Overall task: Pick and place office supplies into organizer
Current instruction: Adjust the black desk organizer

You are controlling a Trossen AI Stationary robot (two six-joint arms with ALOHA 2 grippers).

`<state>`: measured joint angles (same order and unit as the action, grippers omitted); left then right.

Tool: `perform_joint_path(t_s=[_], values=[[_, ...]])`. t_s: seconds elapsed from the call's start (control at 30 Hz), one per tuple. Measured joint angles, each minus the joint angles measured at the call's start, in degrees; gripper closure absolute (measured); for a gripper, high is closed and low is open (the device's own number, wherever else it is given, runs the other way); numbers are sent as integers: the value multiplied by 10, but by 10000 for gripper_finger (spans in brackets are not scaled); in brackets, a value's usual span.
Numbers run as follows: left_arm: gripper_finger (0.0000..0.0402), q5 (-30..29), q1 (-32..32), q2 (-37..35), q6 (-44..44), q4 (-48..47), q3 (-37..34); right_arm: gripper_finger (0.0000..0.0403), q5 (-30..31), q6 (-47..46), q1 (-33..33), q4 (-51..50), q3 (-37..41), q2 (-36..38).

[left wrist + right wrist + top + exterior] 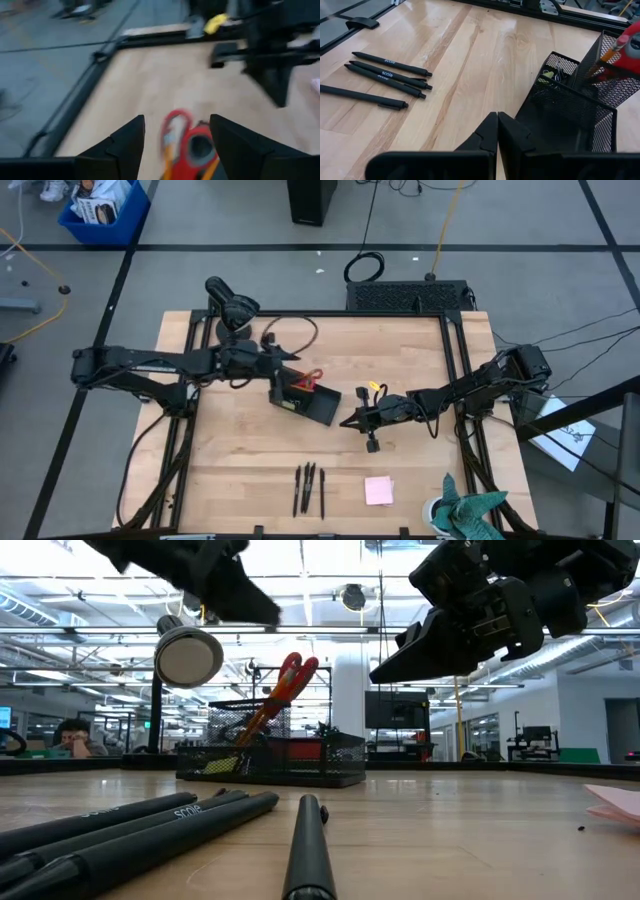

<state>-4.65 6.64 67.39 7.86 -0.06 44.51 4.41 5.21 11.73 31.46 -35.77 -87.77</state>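
Near mid-worktop (400, 480), organizer (308, 402) held red-handled scissors (311, 377) and orange pencil (250, 730) upright in its tall mesh compartment. Left pincer (177, 145) hung just above the handles, fingers spread wide, holding nothing. Right pincer (497, 131) sat fully closed and empty beside the organizer. Four black pens (309, 489) and pink sticky-note pad (379, 490) lay near the front edge.

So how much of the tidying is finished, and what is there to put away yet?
Done: the red-handled scissors and an orange pencil stand in the black mesh organizer. In hand: nothing; the left end effector hangs open just above the scissors, and the right end effector waits shut beside the organizer. Left: four black pens and the pink sticky-note pad lie on the table.
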Motion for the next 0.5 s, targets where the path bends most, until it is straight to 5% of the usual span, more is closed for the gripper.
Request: perform_joint_path(t_s=[0.23, 0.5], values=[[238, -150, -2, -68, -57, -171, -15, 399, -1, -2, 0, -3, 0, 0], [392, -176, 26, -73, -81, -6, -162, 401, -41, -31, 4, 18, 0, 0]])
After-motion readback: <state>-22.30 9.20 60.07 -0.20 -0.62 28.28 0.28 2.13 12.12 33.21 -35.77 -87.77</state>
